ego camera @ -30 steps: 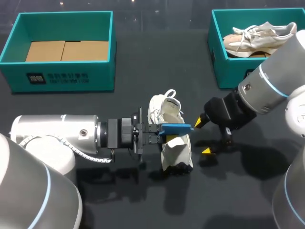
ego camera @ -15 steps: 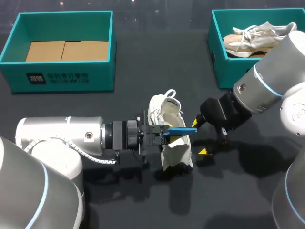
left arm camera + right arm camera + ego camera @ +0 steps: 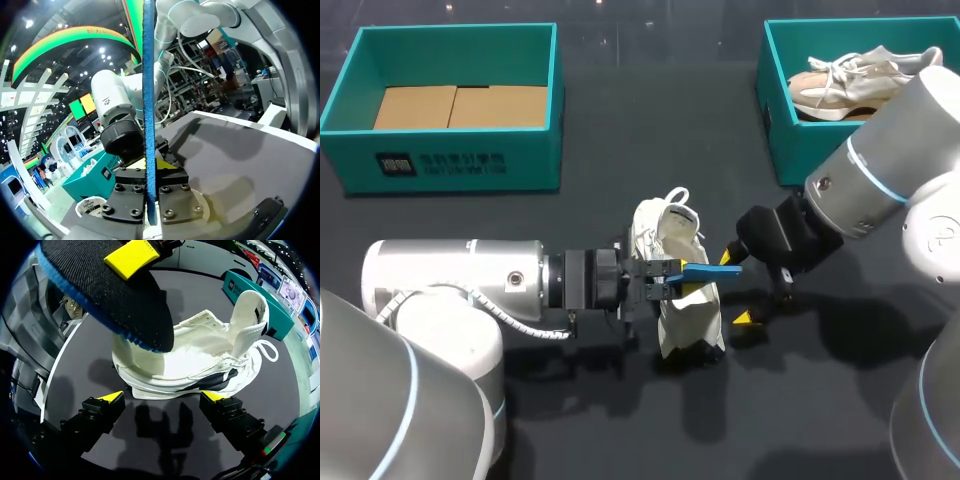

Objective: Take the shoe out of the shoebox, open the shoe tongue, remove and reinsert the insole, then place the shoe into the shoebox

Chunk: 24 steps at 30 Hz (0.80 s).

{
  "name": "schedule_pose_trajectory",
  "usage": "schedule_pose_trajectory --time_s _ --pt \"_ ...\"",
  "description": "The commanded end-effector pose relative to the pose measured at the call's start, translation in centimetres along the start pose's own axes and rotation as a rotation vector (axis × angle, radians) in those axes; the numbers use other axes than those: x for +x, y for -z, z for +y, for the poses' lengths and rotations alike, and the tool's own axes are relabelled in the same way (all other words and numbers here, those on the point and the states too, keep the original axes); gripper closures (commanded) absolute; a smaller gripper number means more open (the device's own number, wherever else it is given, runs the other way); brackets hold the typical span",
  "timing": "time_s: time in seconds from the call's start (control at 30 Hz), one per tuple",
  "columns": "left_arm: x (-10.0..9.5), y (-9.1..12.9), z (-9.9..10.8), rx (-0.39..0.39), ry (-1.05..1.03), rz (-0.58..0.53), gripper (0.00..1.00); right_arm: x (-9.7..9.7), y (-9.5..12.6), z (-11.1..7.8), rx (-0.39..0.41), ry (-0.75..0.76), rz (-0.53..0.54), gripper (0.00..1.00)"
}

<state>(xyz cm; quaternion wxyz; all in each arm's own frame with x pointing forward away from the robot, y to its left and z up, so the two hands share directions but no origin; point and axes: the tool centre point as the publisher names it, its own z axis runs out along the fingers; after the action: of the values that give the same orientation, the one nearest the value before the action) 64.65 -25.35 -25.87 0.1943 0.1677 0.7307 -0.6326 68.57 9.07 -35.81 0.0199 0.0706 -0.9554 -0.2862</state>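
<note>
— Where's your shoe [image 3: 680, 290]?
— Mid-table [image 3: 620, 420], long axis running away from you, laces at the far end.
— Grippers?
— Your left gripper [image 3: 665, 272] pinches the insole [image 3: 705, 270] crosswise above the shoe; your right gripper [image 3: 738, 288] gapes wide just beside it.

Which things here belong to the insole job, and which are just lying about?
Job: white shoe; blue insole, held in left gripper; open right gripper; left teal shoebox, likely.
Lying about: right teal shoebox; beige sneaker inside it.
</note>
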Motion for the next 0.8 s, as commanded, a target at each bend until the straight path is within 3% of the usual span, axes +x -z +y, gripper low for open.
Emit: schedule_pose_trajectory --time_s 0.03,0.8 --pt "-0.1 -1.0 0.4 -0.004 0.006 0.003 1.0 0.0 -0.1 0.1 0.004 -0.001 -0.002 0.0" --pt "0.0 -2.1 3.4 -0.054 0.044 0.031 1.0 0.0 -0.1 0.1 0.004 -0.001 -0.002 0.0"
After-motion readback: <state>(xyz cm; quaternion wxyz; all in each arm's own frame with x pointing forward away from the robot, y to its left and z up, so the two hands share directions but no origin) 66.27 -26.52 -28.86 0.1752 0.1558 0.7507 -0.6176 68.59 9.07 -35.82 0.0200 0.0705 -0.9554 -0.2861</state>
